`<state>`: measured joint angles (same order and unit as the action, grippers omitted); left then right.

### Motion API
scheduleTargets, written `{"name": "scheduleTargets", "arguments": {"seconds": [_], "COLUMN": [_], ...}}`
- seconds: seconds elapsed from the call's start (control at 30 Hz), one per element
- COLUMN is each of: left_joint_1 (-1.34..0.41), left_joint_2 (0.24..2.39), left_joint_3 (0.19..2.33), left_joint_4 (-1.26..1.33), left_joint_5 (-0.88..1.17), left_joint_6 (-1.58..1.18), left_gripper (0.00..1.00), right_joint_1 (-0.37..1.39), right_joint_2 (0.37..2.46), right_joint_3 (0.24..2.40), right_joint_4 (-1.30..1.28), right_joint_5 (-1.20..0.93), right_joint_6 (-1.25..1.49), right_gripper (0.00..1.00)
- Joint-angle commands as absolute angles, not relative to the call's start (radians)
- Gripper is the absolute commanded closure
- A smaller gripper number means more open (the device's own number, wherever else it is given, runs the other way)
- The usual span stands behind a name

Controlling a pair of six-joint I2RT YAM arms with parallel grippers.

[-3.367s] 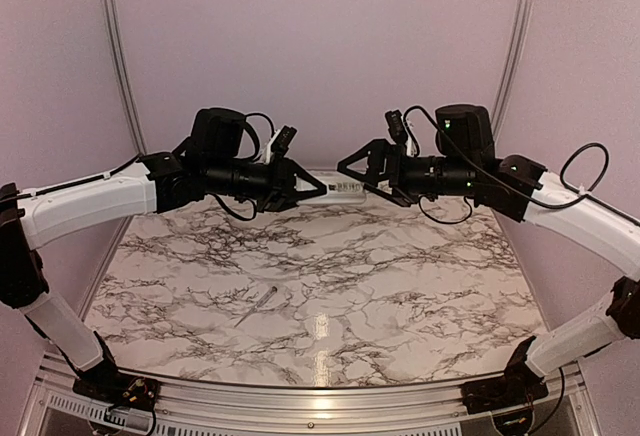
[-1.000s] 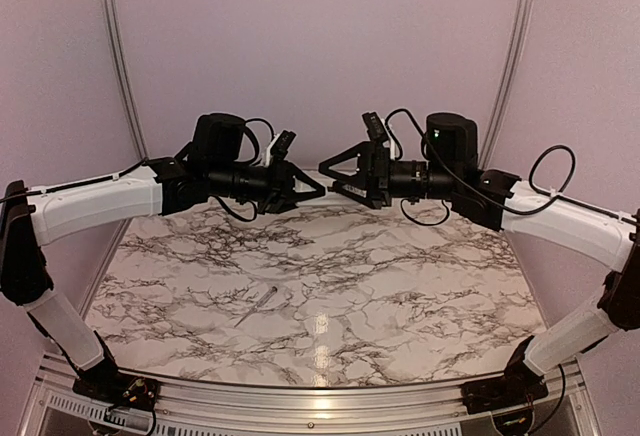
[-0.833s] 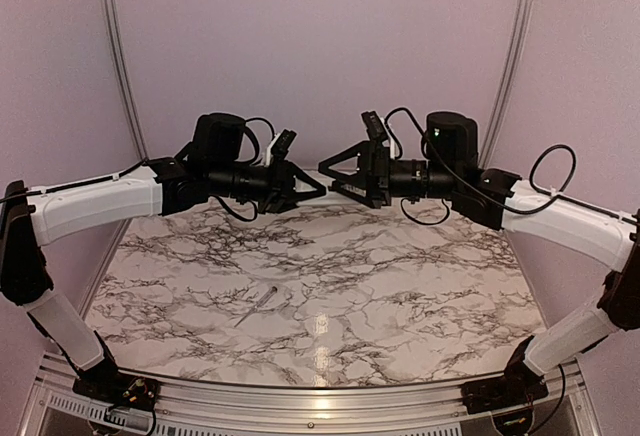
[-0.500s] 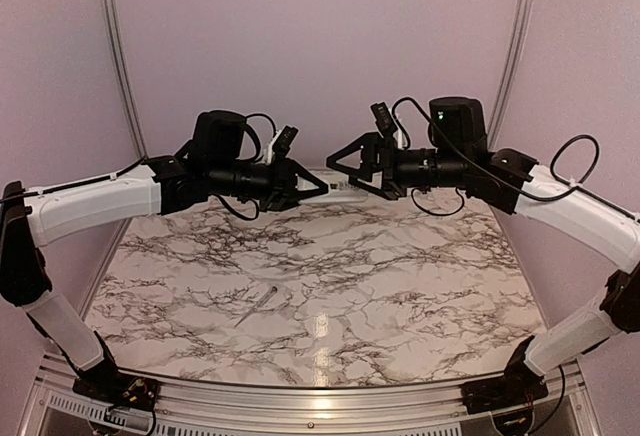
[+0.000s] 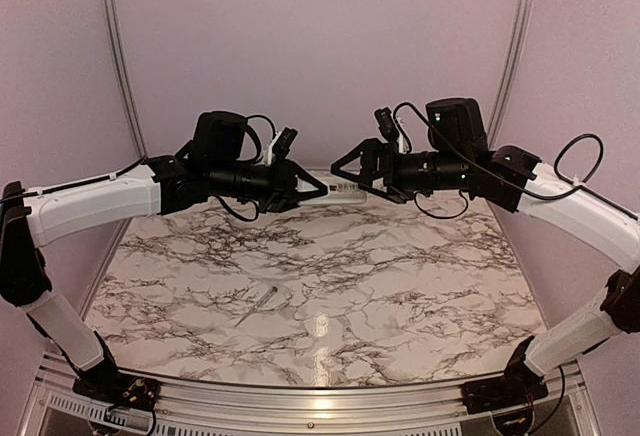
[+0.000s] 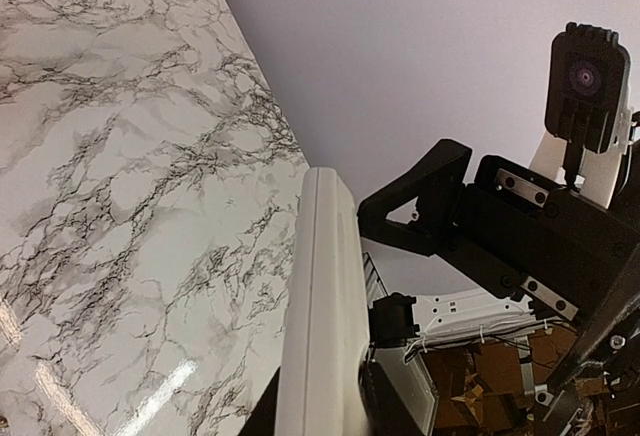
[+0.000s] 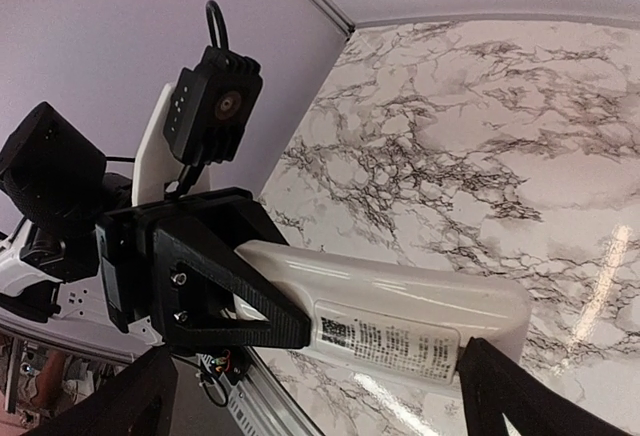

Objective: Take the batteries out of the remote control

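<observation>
My left gripper (image 5: pixel 318 191) is shut on one end of the white remote control (image 5: pixel 346 194) and holds it level in the air over the back of the table. From the left wrist the remote control (image 6: pixel 322 296) shows edge-on between my dark fingers (image 6: pixel 400 396). My right gripper (image 5: pixel 352 180) is open, its fingers spread in front of the remote's face. In the right wrist view the remote control (image 7: pixel 400 311) shows a face with a printed label, and its free end lies close to one of my fingers (image 7: pixel 510 391). The batteries are hidden.
A thin pale grey stick (image 5: pixel 258 305) lies on the marble table (image 5: pixel 400 286), left of centre. Purple walls close the back and sides. A metal rail (image 5: pixel 320 406) runs along the near edge by the arm bases.
My right gripper, still open, has drawn back to the right from close against the left gripper, uncovering more of the remote. The left arm and the remote have stayed still.
</observation>
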<state>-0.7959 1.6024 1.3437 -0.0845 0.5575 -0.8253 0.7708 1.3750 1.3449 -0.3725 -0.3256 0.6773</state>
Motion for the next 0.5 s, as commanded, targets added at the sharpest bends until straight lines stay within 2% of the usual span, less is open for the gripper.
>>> {"name": "scheduleTargets", "arguments": {"seconds": [0.0,0.47], "left_joint_1": [-0.809,-0.810], "left_joint_2": [1.557,1.566], "left_joint_3": [1.387,1.394], "left_joint_4": [-0.040,-0.019], "left_joint_5": [0.586,0.606], "left_joint_6": [-0.805,-0.804], "left_gripper": [1.00,1.00], "right_joint_1": [0.778,0.778], "right_joint_2": [1.393,1.405], "right_joint_3": [1.367,1.347], "right_joint_4": [-0.430,-0.413], "right_joint_5": [-0.282,-0.290], "right_joint_6": [0.662,0.660], "right_gripper": [0.03,0.03]}}
